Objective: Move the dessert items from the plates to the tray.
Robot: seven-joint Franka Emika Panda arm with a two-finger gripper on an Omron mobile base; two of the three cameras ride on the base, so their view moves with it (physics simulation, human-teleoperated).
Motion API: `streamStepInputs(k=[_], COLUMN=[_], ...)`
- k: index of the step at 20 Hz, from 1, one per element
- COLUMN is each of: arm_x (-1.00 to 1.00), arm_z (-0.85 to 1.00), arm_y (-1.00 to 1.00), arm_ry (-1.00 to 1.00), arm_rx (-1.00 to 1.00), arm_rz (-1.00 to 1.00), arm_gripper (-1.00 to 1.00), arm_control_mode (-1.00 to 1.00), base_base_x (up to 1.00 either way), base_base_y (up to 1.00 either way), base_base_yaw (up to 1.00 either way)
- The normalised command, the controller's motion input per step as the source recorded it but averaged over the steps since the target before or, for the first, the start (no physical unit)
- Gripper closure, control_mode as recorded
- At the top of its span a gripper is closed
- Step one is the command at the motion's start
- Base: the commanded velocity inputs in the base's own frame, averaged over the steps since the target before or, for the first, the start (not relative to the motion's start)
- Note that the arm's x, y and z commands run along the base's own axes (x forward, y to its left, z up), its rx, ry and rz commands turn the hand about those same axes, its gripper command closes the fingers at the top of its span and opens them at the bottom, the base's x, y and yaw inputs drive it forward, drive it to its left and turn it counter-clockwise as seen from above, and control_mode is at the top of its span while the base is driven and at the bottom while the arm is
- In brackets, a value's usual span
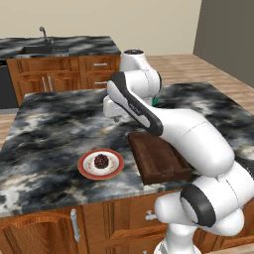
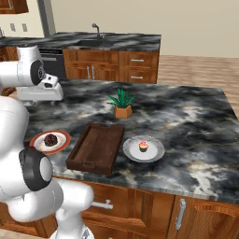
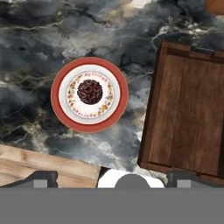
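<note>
At centre-left of the hand view, a dark chocolate-brown sweet, round and knobbly, resting mid-plate on the red-rimmed plate with its speckled cream centre. At right, the dark wooden tray, bare. Gripper jaws spread wide, holding nothing. Right of the tray in the right base view, a pink-topped cupcake on the whitish plate.

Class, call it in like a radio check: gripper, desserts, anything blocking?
Jaws open, empty. Chocolate lump on red-rimmed plate, cupcake on plain plate. Tray bare. No obstruction.
</note>
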Motion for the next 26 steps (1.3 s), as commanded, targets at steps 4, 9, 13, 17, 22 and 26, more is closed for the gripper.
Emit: streamStepInputs(k=[4, 9, 13, 17, 22, 26], arm_x=[0.22, 0.25, 0.18, 0.2, 0.17, 0.13], arm_z=[-0.22, -0.6, -0.86, -0.47, -0.19, -0.12], arm_y=[0.0, 0.0, 0.01, 0.18, 0.29, 0.29], arm_ry=[0.01, 0.0, 0.0, 0.0, -0.06, -0.06], arm_rx=[0.0, 0.0, 0.0, 0.0, 0.01, 0.02], arm_rz=[0.0, 0.0, 0.0, 0.0, 0.0, 0.0], arm_gripper=[-1.0, -1.0, -1.0, -1.0, -1.0, -1.0], arm_control_mode=[-1.0, -1.0, -1.0, -1.0, -1.0, -1.0], base_base_x=[0.0, 0.0, 0.0, 0.0, 0.0, 0.0], base_base_y=[0.0, 0.0, 0.0, 0.0, 0.0, 0.0], base_base_yaw=[0.0, 0.0, 0.0, 0.0, 0.0, 0.0])
